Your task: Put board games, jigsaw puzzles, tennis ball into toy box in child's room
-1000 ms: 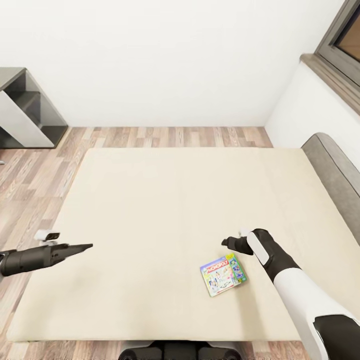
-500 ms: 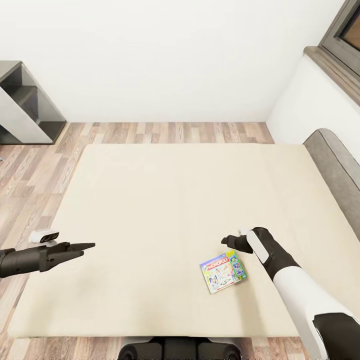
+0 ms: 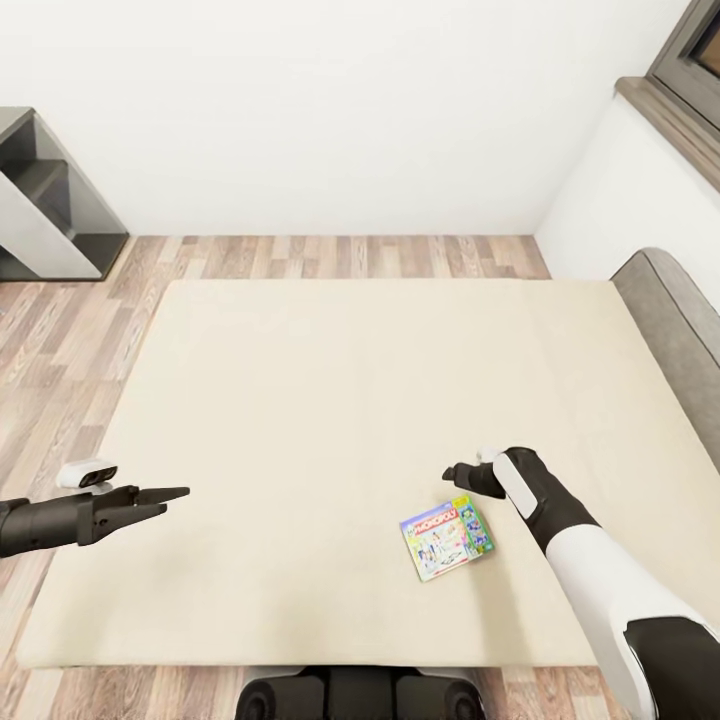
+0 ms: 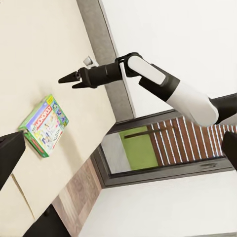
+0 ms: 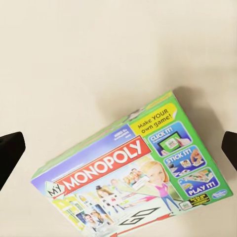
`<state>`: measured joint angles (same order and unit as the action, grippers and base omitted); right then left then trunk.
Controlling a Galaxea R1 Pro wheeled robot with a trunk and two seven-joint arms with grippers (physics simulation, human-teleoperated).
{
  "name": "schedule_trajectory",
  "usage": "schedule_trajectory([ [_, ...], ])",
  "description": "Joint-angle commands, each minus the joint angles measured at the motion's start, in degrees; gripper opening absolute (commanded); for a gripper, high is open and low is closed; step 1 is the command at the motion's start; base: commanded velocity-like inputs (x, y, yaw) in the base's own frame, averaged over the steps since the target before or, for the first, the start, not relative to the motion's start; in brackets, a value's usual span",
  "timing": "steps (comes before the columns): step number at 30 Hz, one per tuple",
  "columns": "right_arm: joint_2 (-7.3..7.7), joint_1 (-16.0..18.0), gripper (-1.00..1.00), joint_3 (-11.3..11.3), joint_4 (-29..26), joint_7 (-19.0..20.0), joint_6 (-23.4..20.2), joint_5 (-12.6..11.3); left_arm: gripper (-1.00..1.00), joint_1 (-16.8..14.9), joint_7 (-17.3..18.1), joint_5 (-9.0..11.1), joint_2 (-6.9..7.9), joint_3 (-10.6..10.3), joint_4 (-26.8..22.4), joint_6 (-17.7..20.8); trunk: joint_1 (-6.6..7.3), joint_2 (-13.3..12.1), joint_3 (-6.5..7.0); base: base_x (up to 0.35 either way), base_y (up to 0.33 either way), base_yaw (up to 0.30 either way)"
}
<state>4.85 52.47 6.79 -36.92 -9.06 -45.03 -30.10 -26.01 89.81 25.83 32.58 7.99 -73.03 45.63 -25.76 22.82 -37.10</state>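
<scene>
A wide cream-beige bed (image 3: 330,420) on a wood-plank floor (image 3: 60,350). One Monopoly board game (image 3: 446,539) lies flat on it, toward five o'clock.

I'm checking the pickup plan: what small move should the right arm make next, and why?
Probably lower the right gripper a little toward the robot, onto the Monopoly box. The box lies flat on the bed, untouched, and the open fingers hover just beyond its far edge.
</scene>
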Motion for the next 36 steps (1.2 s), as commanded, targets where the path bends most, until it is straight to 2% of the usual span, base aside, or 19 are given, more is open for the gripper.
schedule_trajectory([
  [1, 0.08, 0.03, 1.0, 0.36, -0.08, -0.53, -0.14, -0.61, 1.0, -0.02, 0.19, 0.01, 0.02, -0.02, -0.01, 0.61, -0.03, 0.1, -0.17, 0.0, 0.0, 0.0],
  [21, 0.0, 1.82, 1.0, 0.38, 0.1, -0.61, -0.23, -0.66, 1.0, -0.01, 0.19, -0.14, 0.03, 1.08, 0.59, 0.57, -0.03, 0.1, -2.05, 0.0, 0.0, 0.0],
  [36, 0.11, 2.83, 1.0, 0.55, 0.49, -0.9, -0.23, -0.83, 1.0, -0.01, 0.19, -0.18, -0.13, 1.16, 0.61, 0.6, -0.03, 0.1, -3.46, 0.0, 0.0, 0.0],
])
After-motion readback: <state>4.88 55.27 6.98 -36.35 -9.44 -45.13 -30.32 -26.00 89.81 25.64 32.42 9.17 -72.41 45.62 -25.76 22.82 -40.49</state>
